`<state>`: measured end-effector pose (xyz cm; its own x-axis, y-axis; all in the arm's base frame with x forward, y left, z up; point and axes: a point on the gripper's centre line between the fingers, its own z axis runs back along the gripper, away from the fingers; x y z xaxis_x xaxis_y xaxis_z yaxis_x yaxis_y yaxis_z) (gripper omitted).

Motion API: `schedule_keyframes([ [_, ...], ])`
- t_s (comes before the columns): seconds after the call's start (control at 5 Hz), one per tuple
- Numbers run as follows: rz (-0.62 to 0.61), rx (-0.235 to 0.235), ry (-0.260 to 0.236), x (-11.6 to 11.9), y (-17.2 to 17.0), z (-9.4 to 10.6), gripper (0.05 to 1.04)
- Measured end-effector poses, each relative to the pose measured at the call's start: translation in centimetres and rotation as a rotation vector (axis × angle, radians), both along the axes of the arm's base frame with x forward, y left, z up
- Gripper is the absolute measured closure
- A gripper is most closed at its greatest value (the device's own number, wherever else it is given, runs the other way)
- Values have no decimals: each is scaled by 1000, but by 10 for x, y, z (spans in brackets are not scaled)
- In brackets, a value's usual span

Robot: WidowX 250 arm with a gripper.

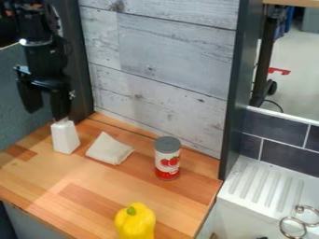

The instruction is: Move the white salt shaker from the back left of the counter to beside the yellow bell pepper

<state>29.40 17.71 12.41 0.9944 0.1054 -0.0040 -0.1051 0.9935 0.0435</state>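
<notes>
Wooden planks, weathered grey, form the wall (168, 51) behind the wooden counter (37, 179). To the right of the counter is a white sink (252, 205) with a ridged drainboard. At upper left hangs the black gripper (45, 115), its two fingers spread apart, one right above the white block's top; whether they touch, I cannot tell. A yellow pepper (135, 224) sits at the near edge of view. The red-and-white can (168, 161) stands upright behind it, right of the crumpled off-white cloth (108, 149). The white block (65, 137) stands upright, left of the cloth.
</notes>
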Motion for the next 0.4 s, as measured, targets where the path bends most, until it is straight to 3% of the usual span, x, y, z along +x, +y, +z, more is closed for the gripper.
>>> schedule_keyframes([
  [0.4, 83, 17, 29, 32, 24, -16, 79],
])
